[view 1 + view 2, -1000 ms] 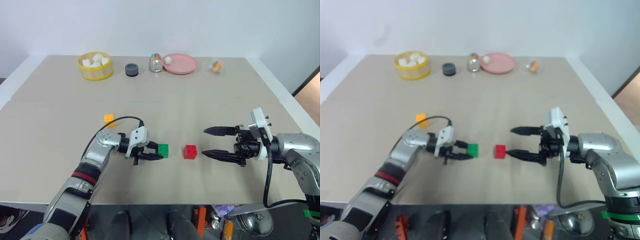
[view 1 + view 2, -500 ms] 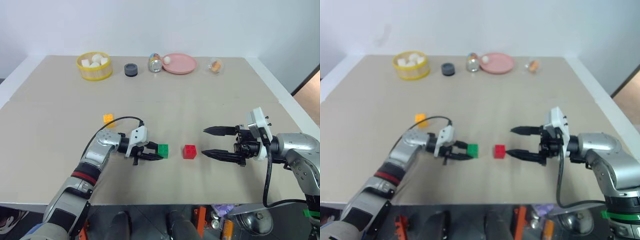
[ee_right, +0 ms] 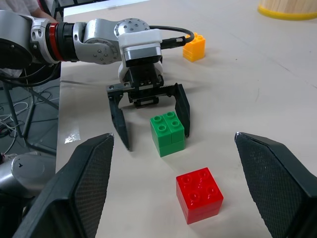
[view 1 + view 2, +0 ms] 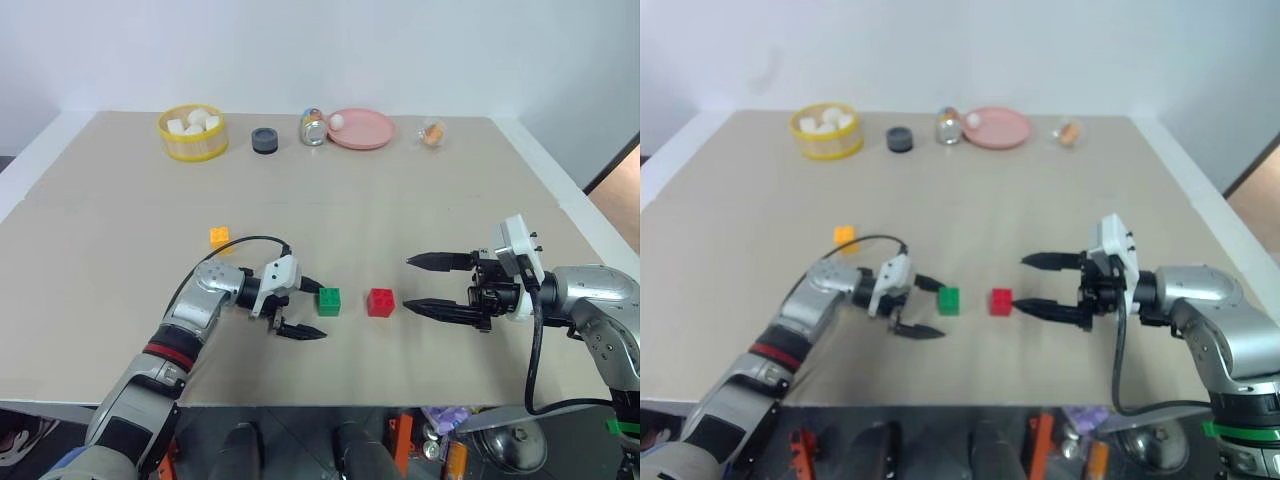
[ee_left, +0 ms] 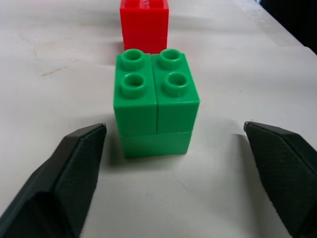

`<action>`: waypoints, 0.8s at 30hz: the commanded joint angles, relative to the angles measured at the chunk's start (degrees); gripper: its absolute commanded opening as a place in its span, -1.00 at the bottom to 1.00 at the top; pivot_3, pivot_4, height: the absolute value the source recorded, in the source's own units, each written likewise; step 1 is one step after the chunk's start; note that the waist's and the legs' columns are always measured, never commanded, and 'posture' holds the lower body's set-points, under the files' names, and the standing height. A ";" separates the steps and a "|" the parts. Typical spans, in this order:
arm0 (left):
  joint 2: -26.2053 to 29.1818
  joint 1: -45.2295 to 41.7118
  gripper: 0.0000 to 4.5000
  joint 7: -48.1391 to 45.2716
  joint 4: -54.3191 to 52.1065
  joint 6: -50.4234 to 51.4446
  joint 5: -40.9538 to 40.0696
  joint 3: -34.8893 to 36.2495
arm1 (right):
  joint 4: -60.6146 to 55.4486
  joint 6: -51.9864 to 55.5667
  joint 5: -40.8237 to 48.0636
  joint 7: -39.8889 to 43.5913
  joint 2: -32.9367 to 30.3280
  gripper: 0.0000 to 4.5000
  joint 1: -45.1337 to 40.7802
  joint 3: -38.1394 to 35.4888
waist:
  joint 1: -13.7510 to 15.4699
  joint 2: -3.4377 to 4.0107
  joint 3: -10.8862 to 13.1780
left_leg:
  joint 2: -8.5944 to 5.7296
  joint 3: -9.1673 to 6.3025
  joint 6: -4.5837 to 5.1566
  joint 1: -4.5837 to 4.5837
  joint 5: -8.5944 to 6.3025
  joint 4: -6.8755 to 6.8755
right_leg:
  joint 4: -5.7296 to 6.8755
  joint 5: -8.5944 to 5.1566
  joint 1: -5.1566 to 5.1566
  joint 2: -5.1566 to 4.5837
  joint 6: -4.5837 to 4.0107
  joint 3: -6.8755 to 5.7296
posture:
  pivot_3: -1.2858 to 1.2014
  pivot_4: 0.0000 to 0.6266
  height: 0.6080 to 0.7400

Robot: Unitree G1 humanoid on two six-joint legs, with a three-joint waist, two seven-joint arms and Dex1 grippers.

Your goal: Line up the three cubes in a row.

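From the head camera, the green cube and the red cube sit side by side near the front of the bench, close but apart, forming a short line that runs left to right. The yellow-orange cube lies well apart, farther back and to the left, off that line. The left claw is released, its fingers spread either side of the green cube without touching it. The right claw hangs open just right of the red cube, holding nothing. The left arm is the nearer one to the stray cube, I judge.

Along the left wrist, the green cube stands square between the two fingertips, studs up, with the red cube straight beyond it.

From the right wrist, the yellow-orange cube sits behind the left claw, so fetching it means pulling back and away from the pair. The cubes have no long axis.
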 commanded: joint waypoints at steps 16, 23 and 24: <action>16.81 11.80 0.99 10.38 -14.11 4.08 -4.70 13.62 | -0.53 1.03 2.90 0.21 -0.62 0.79 -3.22 -2.44 | -1.49 0.01 0.01 | 0.18 0.04 0.00 0.02 0.00 -0.23 | 0.02 0.09 -0.23 0.15 -0.18 0.00 | 0.03 -0.52 1.00; 19.62 24.59 0.99 21.21 -30.33 13.65 -6.42 21.52 | 0.71 1.09 2.93 -0.95 0.75 0.79 -6.02 -1.23 | -1.43 0.00 0.01 | 0.22 0.16 -0.01 -0.04 -0.01 -0.25 | 0.01 0.06 -0.30 0.09 -0.18 0.00 | 0.03 -0.52 1.00; 19.49 26.04 0.99 22.66 -31.86 13.77 -6.17 22.21 | 1.08 0.89 2.65 -0.66 0.81 0.79 -6.27 -0.80 | -1.44 -0.01 0.01 | 0.21 0.16 -0.01 -0.05 -0.01 -0.25 | 0.01 0.06 -0.30 0.07 -0.17 0.00 | 0.03 -0.52 1.00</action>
